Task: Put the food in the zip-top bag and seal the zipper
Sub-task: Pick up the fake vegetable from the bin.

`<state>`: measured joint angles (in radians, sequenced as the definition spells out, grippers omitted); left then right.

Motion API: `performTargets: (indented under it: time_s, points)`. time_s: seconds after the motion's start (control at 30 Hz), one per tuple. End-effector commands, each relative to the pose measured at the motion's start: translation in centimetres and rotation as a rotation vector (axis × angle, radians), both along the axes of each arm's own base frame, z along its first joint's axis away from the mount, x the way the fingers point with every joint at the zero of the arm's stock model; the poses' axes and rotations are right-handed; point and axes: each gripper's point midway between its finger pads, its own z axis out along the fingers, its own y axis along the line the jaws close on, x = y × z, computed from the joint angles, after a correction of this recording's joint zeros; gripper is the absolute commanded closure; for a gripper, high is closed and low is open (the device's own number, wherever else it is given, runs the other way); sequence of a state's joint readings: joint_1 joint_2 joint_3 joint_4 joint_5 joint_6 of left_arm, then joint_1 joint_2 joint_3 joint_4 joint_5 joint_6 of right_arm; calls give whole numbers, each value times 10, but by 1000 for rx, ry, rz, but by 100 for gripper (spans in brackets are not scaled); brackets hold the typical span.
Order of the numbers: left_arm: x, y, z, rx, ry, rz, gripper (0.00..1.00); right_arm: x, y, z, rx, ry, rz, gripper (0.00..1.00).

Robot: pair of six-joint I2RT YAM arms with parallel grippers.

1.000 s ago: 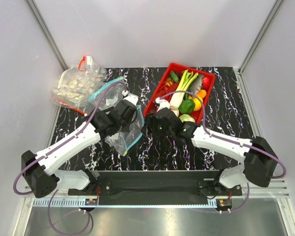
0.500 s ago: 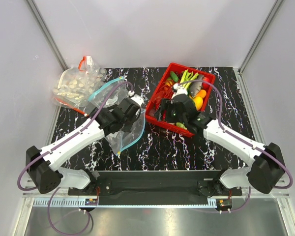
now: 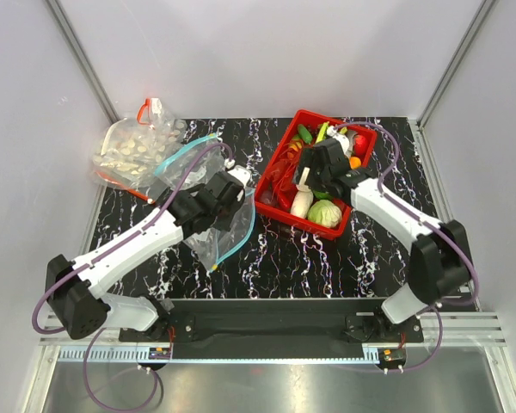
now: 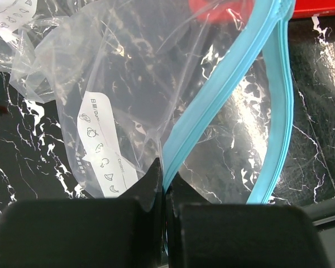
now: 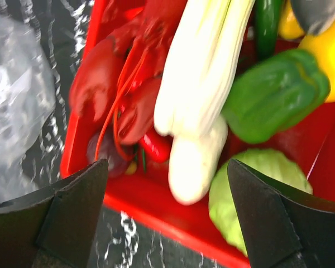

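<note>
We had the left gripper (image 4: 165, 187) pinched shut on the teal zipper (image 4: 229, 84) of the zip-top bag (image 4: 117, 78), just beside the red basket (image 5: 151, 215). Our right gripper (image 5: 167, 190) hung wide open, empty, above the leek (image 5: 204, 67) in that basket.

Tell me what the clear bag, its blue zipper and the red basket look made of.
Zip-top bag: thin clear plastic film, glossy and crinkled. Zipper: thicker teal plastic strip, smooth. Red basket: probably rigid moulded plastic, with shiny highlights on its wall.
</note>
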<state>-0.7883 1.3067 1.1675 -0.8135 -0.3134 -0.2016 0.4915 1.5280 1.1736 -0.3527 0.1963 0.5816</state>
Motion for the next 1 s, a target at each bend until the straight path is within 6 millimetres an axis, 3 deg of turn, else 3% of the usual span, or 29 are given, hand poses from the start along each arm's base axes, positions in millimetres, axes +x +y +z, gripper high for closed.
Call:
performTargets:
  time_s: [0.0,0.17,0.33,0.43,0.53,0.73,0.77,0.87,0.93,0.97]
  points:
    - [8,2,9,-10,-53,13,100,30,-8,6,-31,-3,-95,5]
    - [8,10,20,-28,-107,32,100,57,-18,-15,-74,52,-230,6]
    - [8,14,21,-20,-118,45,100,64,-32,-34,-113,58,-351,10]
    - [8,17,21,-12,-121,55,100,69,-30,-48,-110,71,-351,12]
    - [8,18,22,-13,-125,56,100,72,-27,-57,-117,86,-343,27]
    - [8,17,20,-9,-119,57,100,54,-21,-30,-48,18,-239,57]
    - [8,17,19,-6,-116,57,100,52,-17,-12,-21,-21,-201,60]
    - [8,17,19,-6,-115,58,100,32,0,1,26,-14,-51,68]
    - [9,18,19,-6,-117,63,100,13,9,-2,44,9,19,68]
    - [8,18,19,-4,-117,64,100,6,10,7,58,-6,37,67]
